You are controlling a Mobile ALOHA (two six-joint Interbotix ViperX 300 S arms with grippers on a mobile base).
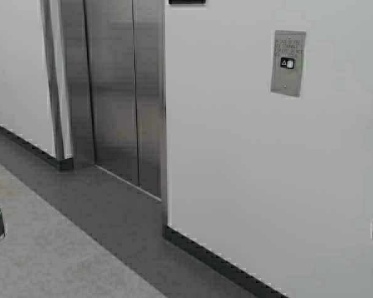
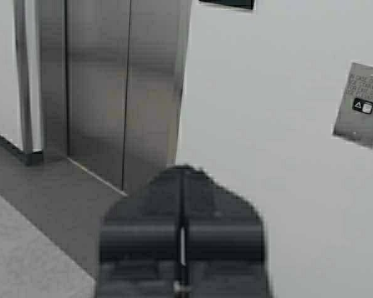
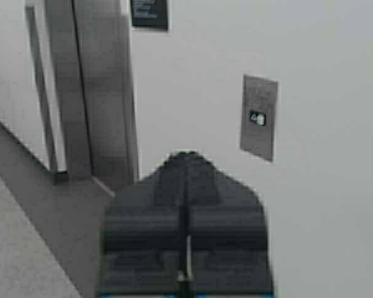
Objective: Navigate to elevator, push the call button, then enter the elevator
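Elevator (image 1: 115, 87) doors closed, blocking entry; open floor (image 1: 62, 248) before call button (image 1: 288, 63).

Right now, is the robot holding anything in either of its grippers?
No. The left gripper and the right gripper are both shut with nothing between their fingers, well short of the call button.

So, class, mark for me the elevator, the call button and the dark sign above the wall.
elevator (image 1: 112, 87), high view, on its shut steel doors.
call button (image 1: 288, 63), high view, middle of the grey plate.
dark sign (image 3: 150, 13), right wrist view, on its face.
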